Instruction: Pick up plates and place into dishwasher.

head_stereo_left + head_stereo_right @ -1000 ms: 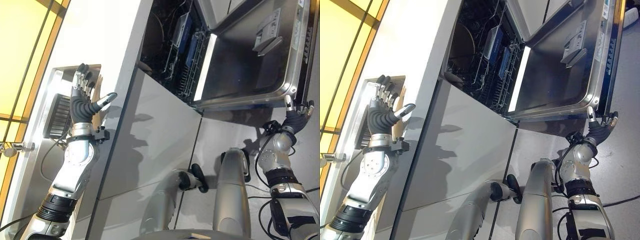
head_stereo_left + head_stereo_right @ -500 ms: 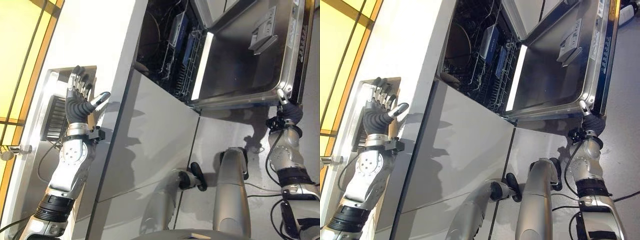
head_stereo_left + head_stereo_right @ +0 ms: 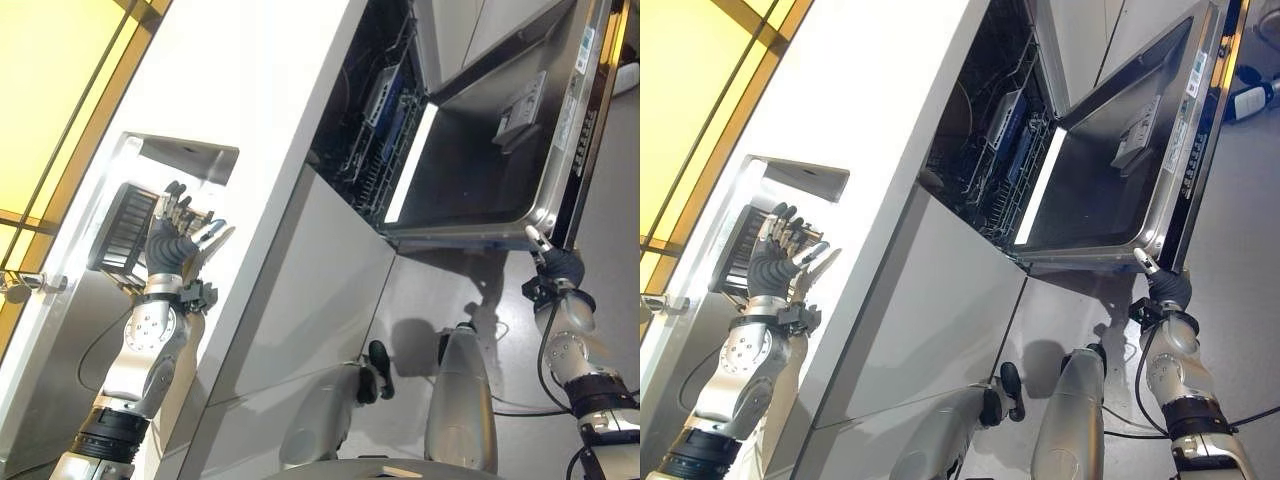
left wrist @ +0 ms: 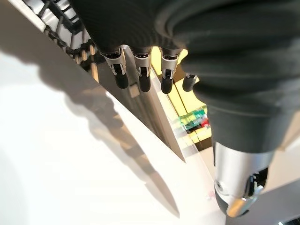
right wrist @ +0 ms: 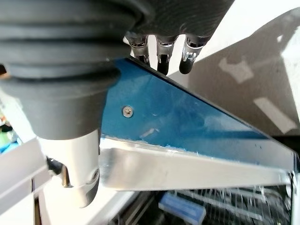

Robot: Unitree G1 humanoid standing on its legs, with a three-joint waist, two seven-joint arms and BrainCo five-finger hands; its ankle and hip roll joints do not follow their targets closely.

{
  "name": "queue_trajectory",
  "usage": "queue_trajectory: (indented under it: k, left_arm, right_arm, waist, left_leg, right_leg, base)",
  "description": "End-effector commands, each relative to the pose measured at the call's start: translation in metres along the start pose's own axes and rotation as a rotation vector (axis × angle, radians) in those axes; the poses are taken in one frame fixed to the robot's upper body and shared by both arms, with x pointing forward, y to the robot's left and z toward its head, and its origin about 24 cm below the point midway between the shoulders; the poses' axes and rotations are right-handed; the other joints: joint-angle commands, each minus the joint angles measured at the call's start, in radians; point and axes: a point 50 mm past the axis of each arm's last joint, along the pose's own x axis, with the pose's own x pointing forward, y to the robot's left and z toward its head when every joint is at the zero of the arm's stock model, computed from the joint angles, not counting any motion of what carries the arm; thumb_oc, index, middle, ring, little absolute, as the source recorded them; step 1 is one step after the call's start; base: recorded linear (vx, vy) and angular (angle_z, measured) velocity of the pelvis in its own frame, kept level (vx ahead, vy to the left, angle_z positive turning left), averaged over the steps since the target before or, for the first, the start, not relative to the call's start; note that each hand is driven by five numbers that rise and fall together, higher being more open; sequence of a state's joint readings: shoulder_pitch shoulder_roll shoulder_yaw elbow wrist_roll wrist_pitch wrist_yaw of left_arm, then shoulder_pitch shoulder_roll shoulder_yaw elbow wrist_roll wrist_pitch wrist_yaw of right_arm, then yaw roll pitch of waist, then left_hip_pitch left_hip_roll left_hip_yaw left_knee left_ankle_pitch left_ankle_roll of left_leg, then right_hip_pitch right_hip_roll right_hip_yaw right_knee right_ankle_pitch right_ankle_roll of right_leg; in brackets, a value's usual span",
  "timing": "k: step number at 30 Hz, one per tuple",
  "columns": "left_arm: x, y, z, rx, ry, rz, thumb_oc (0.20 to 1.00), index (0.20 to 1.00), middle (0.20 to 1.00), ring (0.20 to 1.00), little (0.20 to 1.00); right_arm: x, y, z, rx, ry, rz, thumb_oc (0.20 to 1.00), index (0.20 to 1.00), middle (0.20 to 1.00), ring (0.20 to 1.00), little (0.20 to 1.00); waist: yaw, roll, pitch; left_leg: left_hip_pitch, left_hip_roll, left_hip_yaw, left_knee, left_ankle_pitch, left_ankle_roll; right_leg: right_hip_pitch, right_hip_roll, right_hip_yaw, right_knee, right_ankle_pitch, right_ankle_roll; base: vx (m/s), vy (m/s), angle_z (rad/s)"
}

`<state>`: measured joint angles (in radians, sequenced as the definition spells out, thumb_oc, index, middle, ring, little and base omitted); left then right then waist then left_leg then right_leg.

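Observation:
The dishwasher stands open, its steel door [image 3: 480, 170] folded down and its wire rack [image 3: 385, 130] holding blue inserts. My right hand [image 3: 555, 268] is at the door's front corner. In the right wrist view its fingers [image 5: 161, 61] reach past the door's blue edge [image 5: 178, 112] while the thumb [image 5: 79, 183] stays on the near side; it looks open. My left hand [image 3: 175, 242] is open, fingers straight, over the counter's edge beside the sink [image 3: 170, 160], where a dark slotted rack [image 3: 125, 225] sits. I cannot make out a plate.
A white counter [image 3: 270, 110] runs above grey cabinet fronts [image 3: 320, 280]. A tap [image 3: 20, 287] stands at the sink's far side. A shoe [image 3: 1252, 95] lies on the floor past the door. A detergent dispenser [image 3: 520, 100] sits on the door's inner face.
The camera has shifted, so the whole picture moved. My right hand went from spread fingers below the door's corner to resting against its edge. My left thumb still stands apart from the fingers.

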<state>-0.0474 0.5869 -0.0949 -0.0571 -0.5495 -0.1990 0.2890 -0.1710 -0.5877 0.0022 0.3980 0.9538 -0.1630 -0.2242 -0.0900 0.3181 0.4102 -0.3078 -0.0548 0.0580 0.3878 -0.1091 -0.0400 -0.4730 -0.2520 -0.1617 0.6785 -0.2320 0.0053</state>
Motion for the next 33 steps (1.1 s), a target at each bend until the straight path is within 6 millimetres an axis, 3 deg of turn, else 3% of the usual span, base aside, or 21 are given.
queue_trajectory:
  k: [1,10,14,25,33]
  left_arm:
    - [0.014,0.011,0.053,0.068,-0.236,-0.019,1.0,1.0,1.0,1.0,1.0]
    - [0.016,0.015,0.05,0.189,-0.183,-0.08,1.0,1.0,1.0,1.0,1.0]
    - [0.013,0.014,0.047,0.215,-0.166,-0.122,1.0,1.0,1.0,1.0,1.0]
    - [0.015,0.016,0.044,0.214,-0.142,-0.16,1.0,1.0,1.0,1.0,1.0]
    - [0.015,0.018,0.038,0.196,-0.131,-0.154,1.0,1.0,1.0,1.0,1.0]
  right_arm:
    - [-0.008,0.166,0.107,0.09,-0.474,0.765,1.0,1.0,1.0,1.0,1.0]
    - [-0.01,0.164,0.065,0.191,-0.381,0.713,1.0,1.0,1.0,1.0,1.0]
    - [-0.015,0.165,0.051,0.213,-0.353,0.702,1.0,1.0,1.0,1.0,1.0]
    - [-0.022,0.161,0.034,0.124,-0.323,0.653,1.0,1.0,1.0,1.0,1.0]
    - [-0.028,0.145,0.022,0.103,-0.294,0.578,1.0,1.0,1.0,1.0,1.0]
  waist:
    - [0.142,-0.077,-0.036]
    - [0.249,-0.23,-0.191]
    - [0.284,-0.275,-0.256]
    - [0.292,-0.327,-0.336]
    - [0.256,-0.33,-0.358]
  left_leg:
    - [-0.005,-0.083,0.038,0.032,-0.021,0.086]
    - [0.152,-0.056,-0.049,-0.101,-0.006,0.075]
    - [0.215,-0.046,-0.08,-0.17,0.01,0.074]
    - [0.322,-0.025,-0.096,-0.3,0.037,0.076]
    - [0.343,-0.018,-0.066,-0.329,0.039,0.077]
  right_leg:
    - [0.102,0.007,0.037,-0.149,0.082,0.006]
    - [0.394,0.053,-0.09,-0.376,0.112,0.012]
    - [0.479,0.083,-0.123,-0.452,0.123,0.021]
    - [0.552,0.114,-0.13,-0.508,0.154,0.049]
    - [0.553,0.12,-0.11,-0.529,0.165,0.055]
  base:
    - [0.1,-0.091,0.25]
    - [0.17,-0.168,0.34]
    - [0.14,-0.119,0.46]
    - [0.02,-0.029,0.52]
    - [-0.04,-0.001,-0.11]
